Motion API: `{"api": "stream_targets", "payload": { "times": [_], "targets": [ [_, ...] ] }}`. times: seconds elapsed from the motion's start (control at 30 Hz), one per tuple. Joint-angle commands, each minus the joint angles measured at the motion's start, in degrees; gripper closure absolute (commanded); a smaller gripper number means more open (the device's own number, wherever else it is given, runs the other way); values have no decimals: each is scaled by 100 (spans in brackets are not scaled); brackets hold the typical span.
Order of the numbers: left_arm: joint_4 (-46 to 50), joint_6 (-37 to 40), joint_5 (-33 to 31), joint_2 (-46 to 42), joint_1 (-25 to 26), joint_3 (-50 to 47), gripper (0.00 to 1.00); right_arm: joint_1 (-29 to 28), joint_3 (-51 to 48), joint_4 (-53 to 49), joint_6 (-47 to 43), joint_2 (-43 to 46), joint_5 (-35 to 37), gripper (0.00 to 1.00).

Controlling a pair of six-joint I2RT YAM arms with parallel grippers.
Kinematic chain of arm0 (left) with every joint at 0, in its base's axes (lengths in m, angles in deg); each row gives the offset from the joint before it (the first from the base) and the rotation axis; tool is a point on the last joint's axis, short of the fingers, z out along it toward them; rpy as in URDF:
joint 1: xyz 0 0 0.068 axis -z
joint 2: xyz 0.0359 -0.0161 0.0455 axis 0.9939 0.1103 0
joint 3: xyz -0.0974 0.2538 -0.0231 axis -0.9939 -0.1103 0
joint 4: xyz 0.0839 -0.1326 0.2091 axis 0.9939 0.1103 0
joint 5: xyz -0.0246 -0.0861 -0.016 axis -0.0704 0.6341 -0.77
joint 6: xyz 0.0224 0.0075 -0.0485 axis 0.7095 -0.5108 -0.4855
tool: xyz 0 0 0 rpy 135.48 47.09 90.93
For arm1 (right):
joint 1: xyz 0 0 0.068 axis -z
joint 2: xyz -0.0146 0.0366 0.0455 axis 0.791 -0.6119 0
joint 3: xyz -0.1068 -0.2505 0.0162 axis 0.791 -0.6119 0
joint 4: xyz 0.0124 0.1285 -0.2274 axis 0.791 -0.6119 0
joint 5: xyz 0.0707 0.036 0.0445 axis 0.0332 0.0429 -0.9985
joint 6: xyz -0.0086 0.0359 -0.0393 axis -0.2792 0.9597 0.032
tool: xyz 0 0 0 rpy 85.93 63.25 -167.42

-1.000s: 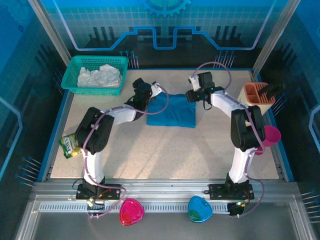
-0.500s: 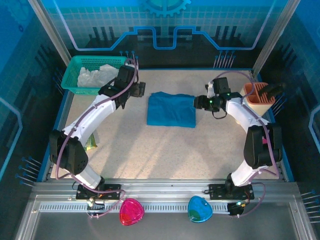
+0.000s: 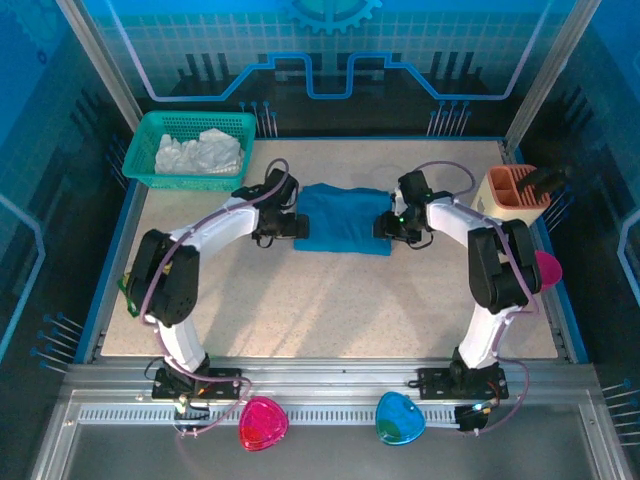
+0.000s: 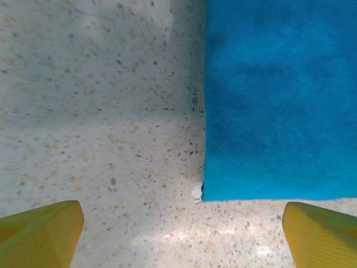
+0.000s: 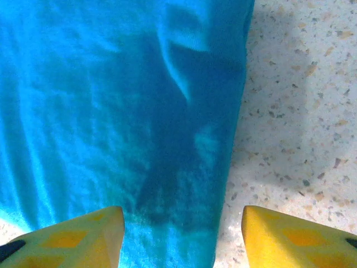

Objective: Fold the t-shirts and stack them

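Teal-blue t-shirt [image 3: 343, 218], speckled beige table [image 3: 330, 300]

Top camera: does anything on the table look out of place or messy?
The white t-shirt lies crumpled in the green basket, not folded. The teal t-shirt lies flat and folded; nothing else stands out.

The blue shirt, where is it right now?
Seen from above, the blue shirt lies folded on the table, between the left gripper and right gripper.

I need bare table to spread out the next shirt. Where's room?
Widest bare patch: the near table, between the two arms, in front of the teal shirt. A narrower strip lies behind it, between green basket and orange holder. Crowded: the shirt's sides, flanked by left gripper and right gripper.
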Motion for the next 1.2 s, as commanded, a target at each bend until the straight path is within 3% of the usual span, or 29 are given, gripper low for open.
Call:
{"api": "stream_targets", "payload": {
  "times": [0.0, 0.23, 0.43, 0.67, 0.8, 1.0, 1.17],
  "targets": [
    [-193, -272, 198, 412, 25, 386, 12, -65, 219, -58, 59, -210, 102, 43],
    [-321, -372, 375, 1158, 34, 901, 20, -89, 403, -82, 40, -449, 70, 48],
    [-233, -355, 530, 1676, 49, 1198, 32, -120, 507, -79, 36, -644, 13, 64],
    [-129, -243, 556, 2168, 51, 1535, 71, -120, 673, -105, 45, -910, 38, 75],
    [66, -105, 427, 2517, 42, 1954, 85, -94, 936, -190, -25, -1098, 101, 83],
    [563, 252, 241, 3206, -109, 3145, 91, 50, 1832, -422, -219, -1665, 91, 99],
    [1106, 607, 255, 3904, -362, 4557, 91, 223, 2875, -617, -359, -2354, 50, 100]
  ]
}}
